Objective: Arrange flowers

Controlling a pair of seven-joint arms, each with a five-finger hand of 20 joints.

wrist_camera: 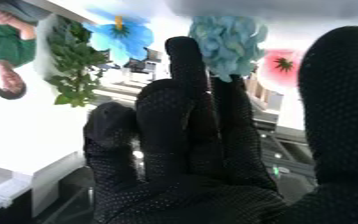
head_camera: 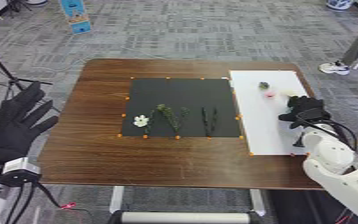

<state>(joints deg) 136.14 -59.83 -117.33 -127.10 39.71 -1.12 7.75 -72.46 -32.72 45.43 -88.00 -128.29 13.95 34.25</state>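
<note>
In the head view my left hand (head_camera: 14,122) is open beside the table's left edge. My right hand (head_camera: 306,110) is over the right part of the white sheet (head_camera: 262,135), near a pale flower (head_camera: 288,92), a pink flower (head_camera: 270,93) and a small green piece (head_camera: 263,85). On the black mat (head_camera: 180,90) lie a white flower (head_camera: 141,120), green sprigs (head_camera: 167,114) and dark stems (head_camera: 205,120). In the right wrist view my right hand (wrist_camera: 189,185) is open, thumb apart, with a blue-green bloom (wrist_camera: 224,42) behind the fingertips, a light blue flower (wrist_camera: 120,40), a pink flower (wrist_camera: 282,69) and green leaves (wrist_camera: 71,60).
Small orange markers ring the black mat and line the white sheet. The brown wooden table (head_camera: 167,167) extends around them. A black stand (head_camera: 7,70) is on the floor beyond my left hand, and a blue panel (head_camera: 76,16) is farther back.
</note>
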